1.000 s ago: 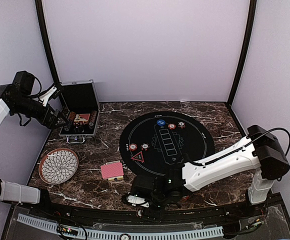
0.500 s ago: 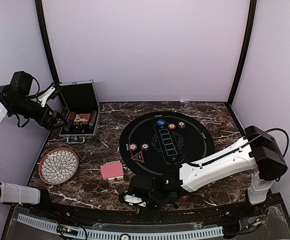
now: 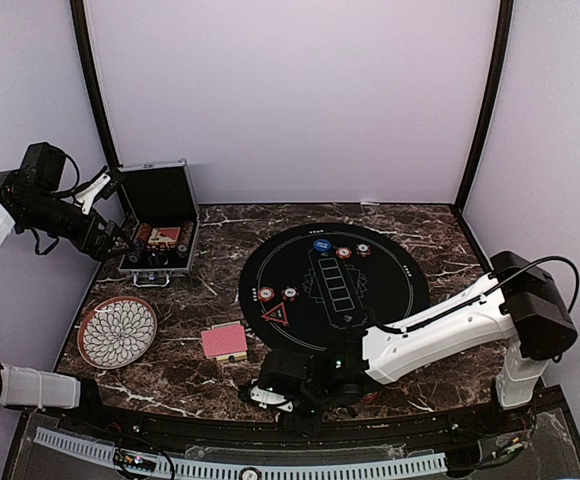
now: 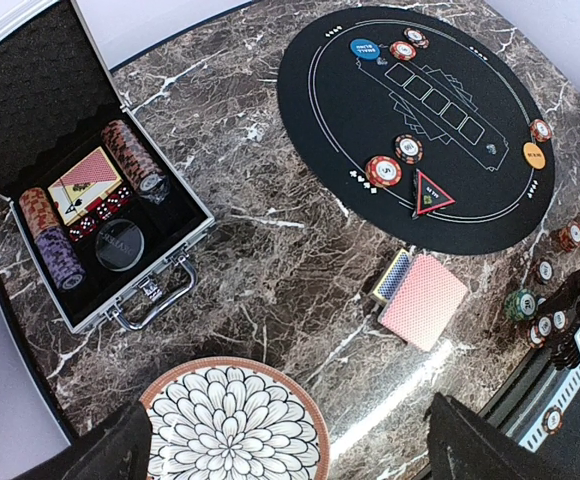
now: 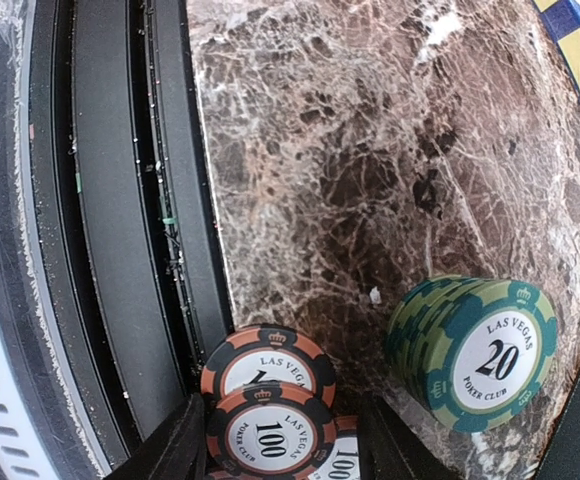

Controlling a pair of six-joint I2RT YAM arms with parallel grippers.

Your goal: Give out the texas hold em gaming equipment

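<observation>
Marble surface [image 3: 440, 235], lilac walls [image 3: 290, 90]; left tool [image 3: 123, 237] wide apart near case [image 3: 155, 268] beside mat [image 3: 390, 280]; right tool [image 5: 280, 445] astride orange chips [image 5: 268, 362], grip untellable.

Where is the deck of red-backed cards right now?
Top view: the deck lies on the table left of centre, between the plate and the black mat, just near-left of the red triangle.

A robot test cell in a lab; plain lilac walls [image 3: 290, 100] and black corner posts [image 3: 483, 100] rise well beyond the right pincer [image 3: 255, 396]; marble-look table [image 3: 220, 225] beneath it; white slotted rail [image 3: 270, 468] just in front of it.
</observation>
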